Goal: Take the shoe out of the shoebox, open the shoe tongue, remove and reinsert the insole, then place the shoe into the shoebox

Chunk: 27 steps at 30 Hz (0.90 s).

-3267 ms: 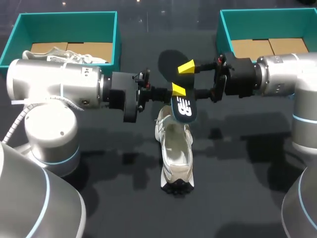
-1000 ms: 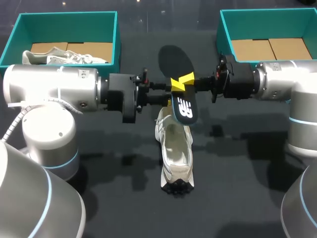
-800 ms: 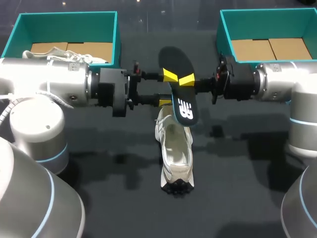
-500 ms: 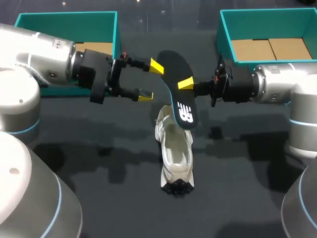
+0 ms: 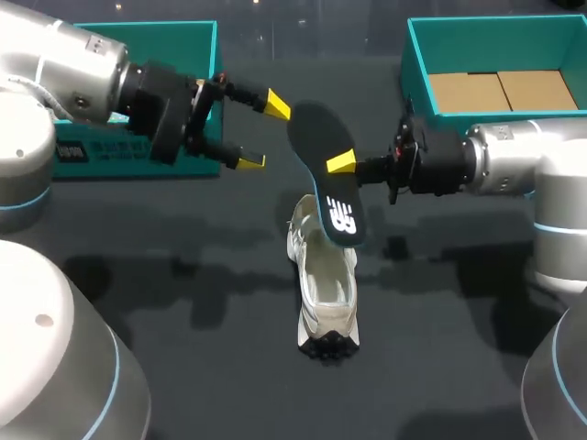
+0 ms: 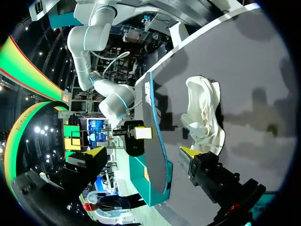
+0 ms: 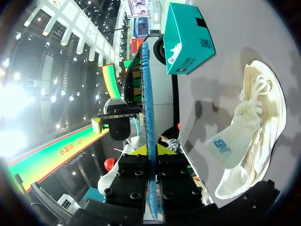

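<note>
A black insole (image 5: 326,170) hangs tilted above the table, its printed end over the near opening of the white shoe (image 5: 323,275). My right gripper (image 5: 341,163) is shut on the insole's edge from the right. In the right wrist view the insole (image 7: 146,94) stands edge-on between the yellow fingertips (image 7: 160,149), with the shoe (image 7: 254,127) lying beyond. My left gripper (image 5: 264,133) is open, a short way left of the insole, holding nothing. From the left wrist, the insole (image 6: 153,136) and shoe (image 6: 202,113) lie ahead of that open gripper (image 6: 143,154).
A teal shoebox (image 5: 183,32) stands at the back left, largely hidden by my left arm. A second teal shoebox (image 5: 413,55) with a cardboard floor stands at the back right. Dark table lies around the shoe.
My left gripper opened, let go of the insole, and drew back left toward the left shoebox. The right gripper kept the insole, which tipped slightly lower over the shoe.
</note>
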Available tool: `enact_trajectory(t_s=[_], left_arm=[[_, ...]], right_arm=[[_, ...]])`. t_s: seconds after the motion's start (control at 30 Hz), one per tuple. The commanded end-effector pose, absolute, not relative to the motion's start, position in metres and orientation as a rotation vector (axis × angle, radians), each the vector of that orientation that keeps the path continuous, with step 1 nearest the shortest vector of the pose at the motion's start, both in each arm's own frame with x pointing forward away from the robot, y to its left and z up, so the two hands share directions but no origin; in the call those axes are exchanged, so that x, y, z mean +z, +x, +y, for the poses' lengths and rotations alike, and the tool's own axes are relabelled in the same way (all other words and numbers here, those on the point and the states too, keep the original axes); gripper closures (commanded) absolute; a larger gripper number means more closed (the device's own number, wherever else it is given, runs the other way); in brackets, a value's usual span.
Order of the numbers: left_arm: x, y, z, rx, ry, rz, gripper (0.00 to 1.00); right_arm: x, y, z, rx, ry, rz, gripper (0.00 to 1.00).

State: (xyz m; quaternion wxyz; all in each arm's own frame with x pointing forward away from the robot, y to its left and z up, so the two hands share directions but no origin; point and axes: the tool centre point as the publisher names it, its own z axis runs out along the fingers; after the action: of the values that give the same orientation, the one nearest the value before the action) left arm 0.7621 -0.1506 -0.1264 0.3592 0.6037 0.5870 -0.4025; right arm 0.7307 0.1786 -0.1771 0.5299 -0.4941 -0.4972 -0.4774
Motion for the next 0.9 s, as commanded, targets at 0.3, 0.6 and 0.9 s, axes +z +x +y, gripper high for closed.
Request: enact_trajectory(t_s=[0.3, 0.6, 0.9], left_arm=[[-0.108, 0.784, -0.154, -0.805, 1.85, 1.777, 0.0], [-0.095, 0.804, -0.175, -0.746, 1.884, 1.94, 0.0], [-0.092, 0.82, -0.189, -0.574, 1.889, 2.224, 0.0]], right_arm=[[-0.189, 0.726, 0.18, -1.137, -1.188, -1.178, 1.0], [-0.189, 0.726, 0.18, -1.137, -1.188, -1.178, 1.0], [-0.189, 0.726, 0.18, -1.137, -1.188, -1.178, 1.0]])
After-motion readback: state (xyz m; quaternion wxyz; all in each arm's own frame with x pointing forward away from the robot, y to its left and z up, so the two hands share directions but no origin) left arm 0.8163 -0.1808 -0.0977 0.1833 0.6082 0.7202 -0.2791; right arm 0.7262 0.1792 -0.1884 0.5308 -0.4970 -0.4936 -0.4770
